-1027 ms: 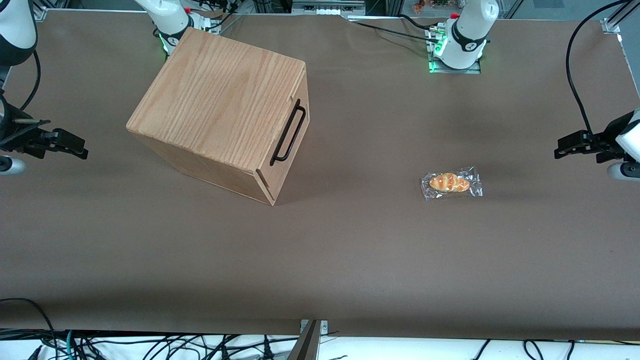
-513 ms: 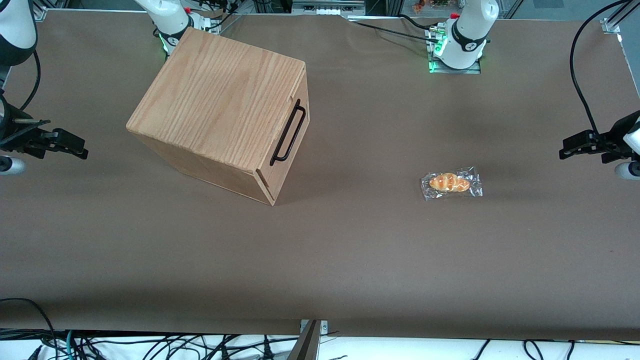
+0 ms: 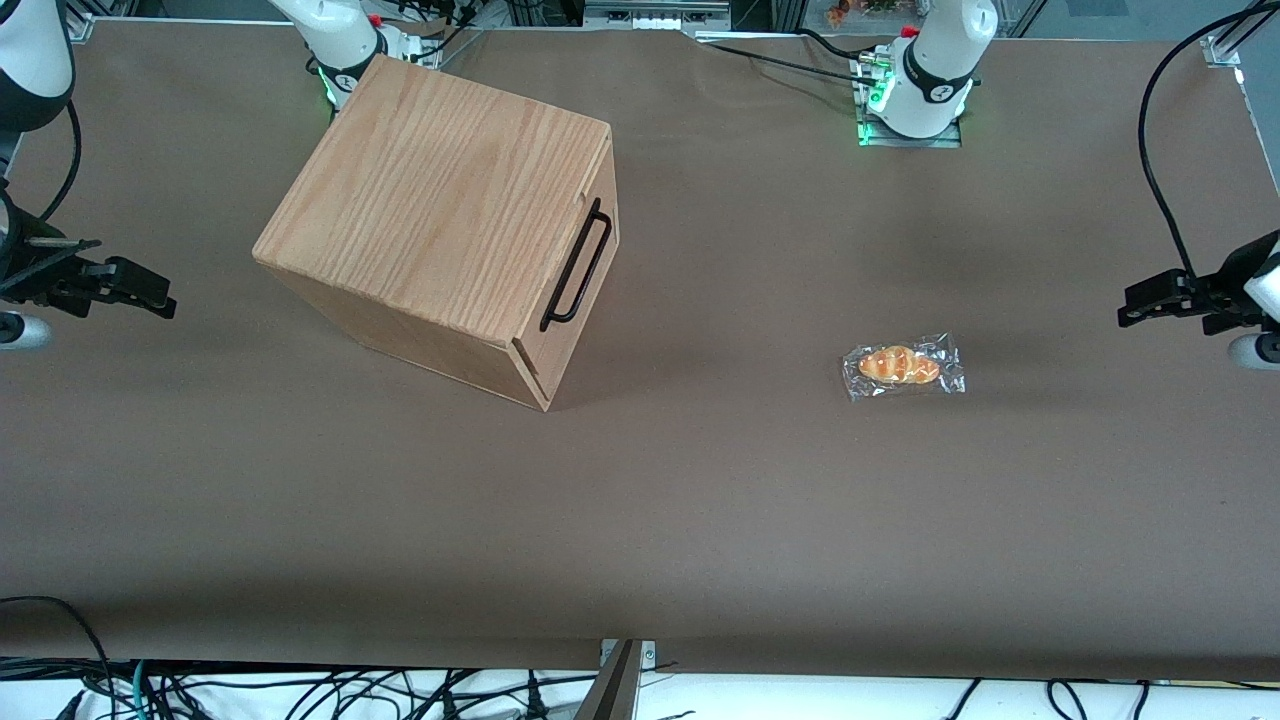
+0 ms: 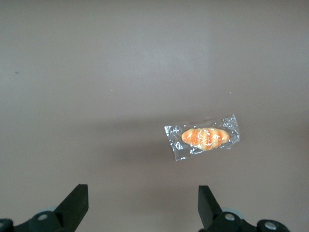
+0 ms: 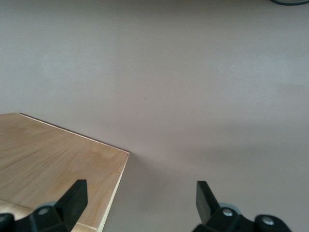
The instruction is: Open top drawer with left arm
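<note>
The oak-grain cabinet (image 3: 440, 210) stands toward the parked arm's end of the table, turned at an angle. Its top drawer (image 3: 604, 175) is closed, flush with the cabinet, and the thin black bar handle (image 3: 578, 262) runs along the drawer front. My left gripper (image 3: 1128, 305) hangs above the table near the working arm's end, far from the handle. It is open with nothing between its fingers (image 4: 77, 198), over bare table in the left wrist view. The cabinet's top (image 5: 53, 164) also shows in the right wrist view.
A wrapped bread roll (image 3: 903, 366) lies on the brown table between the cabinet and my gripper, and it shows in the left wrist view as a clear packet (image 4: 204, 137). The left arm's base (image 3: 915, 95) stands at the table's back edge.
My left gripper has barely moved. The drawer and the bread roll have not moved.
</note>
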Robot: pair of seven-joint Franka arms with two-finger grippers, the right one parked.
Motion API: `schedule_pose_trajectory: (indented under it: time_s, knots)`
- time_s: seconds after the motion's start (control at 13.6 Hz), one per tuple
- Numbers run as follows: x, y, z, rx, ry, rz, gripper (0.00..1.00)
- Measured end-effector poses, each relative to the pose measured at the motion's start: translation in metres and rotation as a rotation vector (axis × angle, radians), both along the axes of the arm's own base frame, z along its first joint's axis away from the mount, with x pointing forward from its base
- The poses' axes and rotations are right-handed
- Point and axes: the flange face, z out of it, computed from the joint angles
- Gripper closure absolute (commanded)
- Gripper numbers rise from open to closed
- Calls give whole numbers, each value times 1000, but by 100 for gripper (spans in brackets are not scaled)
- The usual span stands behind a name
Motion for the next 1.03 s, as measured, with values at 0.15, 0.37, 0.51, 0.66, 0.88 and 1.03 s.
schedule_pose_trajectory:
  time_s: [0.15, 0.37, 0.51, 0.66, 0.88, 1.03]
  knots:
    - [2, -3, 5, 1, -10, -6, 0]
    - [3, -13, 4, -2, -10, -22, 0]
    - [4, -22, 4, -5, -10, -41, 0]
    - [5, -55, 5, -28, -13, -94, 0]
    - [2, -121, 7, -61, -14, -197, 0]
    - [-2, -153, 9, -73, -13, -205, 0]
